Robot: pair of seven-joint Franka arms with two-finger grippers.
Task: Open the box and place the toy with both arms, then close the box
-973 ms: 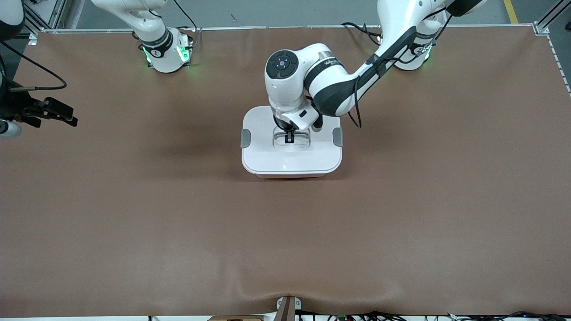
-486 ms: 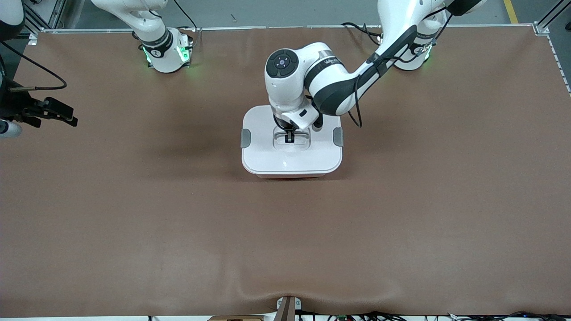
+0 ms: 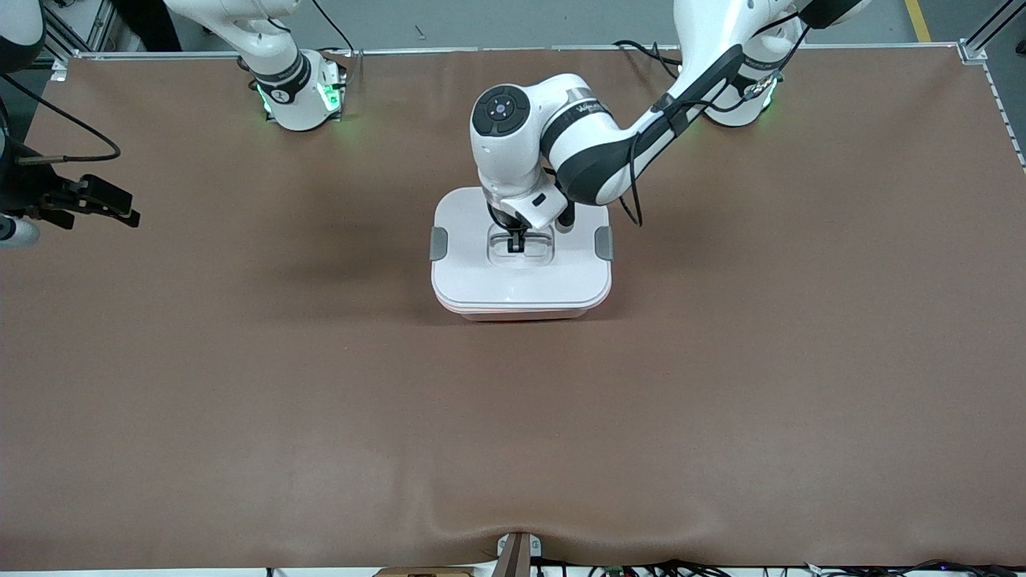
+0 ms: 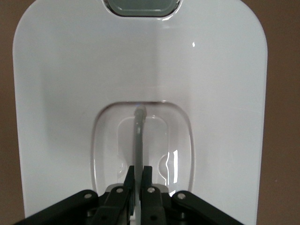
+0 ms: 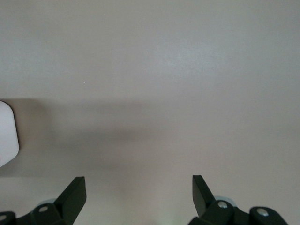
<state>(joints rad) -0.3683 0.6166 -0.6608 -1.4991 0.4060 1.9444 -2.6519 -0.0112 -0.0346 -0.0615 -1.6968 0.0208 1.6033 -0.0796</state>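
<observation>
Near camera edge: I see bare brown table [image 3: 513, 433] and a small bracket [image 3: 515, 553] at the rim, cut off by the frame.
Box position: the box [image 3: 521, 276] sits mid-table, nearer the arm bases than the camera; I make out only a thin pink strip of base [image 3: 521, 314] under the white lid [image 3: 481, 276], which looks slightly out of line with the base.
Clips: one grey clip [image 3: 438, 244] toward the right arm's end, another grey clip [image 3: 603, 243] toward the left arm's end; whether they are latched I cannot tell.
Handle: the clear handle [image 4: 139, 136] stands in the lid's recess [image 4: 176, 140], its lower end hidden by the fingers.
Left gripper: the left gripper [image 4: 138, 180] is down in the recess, fingers [image 4: 147, 180] clenched on the handle; in the front view the wrist covers most of it.
Toy: I cannot find it in any view.
Right gripper: the right gripper [image 3: 96, 202] waits over the table's edge at the right arm's end, mostly cut off in the front view; its wrist view shows the fingers [image 5: 75, 197] spread wide with nothing between them, above the plain table top [image 5: 154, 70], plus a white sliver [image 5: 7, 133] I cannot identify.
</observation>
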